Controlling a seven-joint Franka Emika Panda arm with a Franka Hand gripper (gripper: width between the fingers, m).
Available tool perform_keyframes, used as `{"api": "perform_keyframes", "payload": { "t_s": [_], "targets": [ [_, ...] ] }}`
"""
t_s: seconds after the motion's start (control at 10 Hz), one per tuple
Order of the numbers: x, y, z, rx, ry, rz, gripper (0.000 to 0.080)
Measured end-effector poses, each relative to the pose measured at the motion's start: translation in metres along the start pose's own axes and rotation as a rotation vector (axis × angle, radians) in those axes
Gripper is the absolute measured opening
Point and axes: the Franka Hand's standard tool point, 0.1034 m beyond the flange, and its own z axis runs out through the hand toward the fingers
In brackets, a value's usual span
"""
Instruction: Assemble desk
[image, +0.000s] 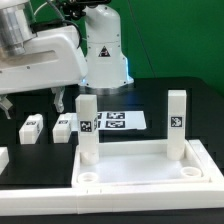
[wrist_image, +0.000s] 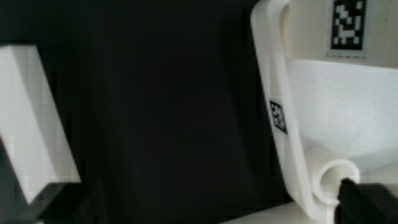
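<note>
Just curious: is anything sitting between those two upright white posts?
In the exterior view, only the tabletop rim spans from one upright leg to the other upright leg; the marker board lies behind.

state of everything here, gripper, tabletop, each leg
gripper: open, holding nothing
tabletop: lying flat, rim up
first leg: upright in a tabletop corner socket, exterior view's left
second leg: upright in a corner socket, exterior view's right
third leg: lying loose on the table, not attached
fourth leg: lying loose beside the third, not attached
</note>
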Motion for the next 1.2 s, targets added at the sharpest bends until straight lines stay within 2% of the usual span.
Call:
{"api": "perform_keyframes", "payload": {
  "t_s": [0.3,0.4,0.5,0.6,0.7,0.8,0.9,1.1,1.2],
  "targets": [
    [-0.002,0.0,0.003,-0.001,-0.008,0.075,0.0649],
    [-0.006,0.003,0.005,0.009,-0.036,0.08,0.0649],
    [-0.012,0.016,0.01,0.04,-0.061,0.108,0.0649],
    [-0.025,0.03,0.011,0.055,-0.116,0.114,0.0649],
    [-0.046,0.037,0.011,0.089,-0.251,0.13,0.0649],
    [-0.057,0.039,0.014,0.121,-0.384,0.157,0.0649],
    [-0.059,0.038,0.019,0.133,-0.47,0.166,0.0649],
    [-0.055,0.036,0.022,0.147,-0.554,0.155,0.0649],
    [-0.063,0.035,0.023,0.162,-0.628,0.156,0.0649]
  ]
}}
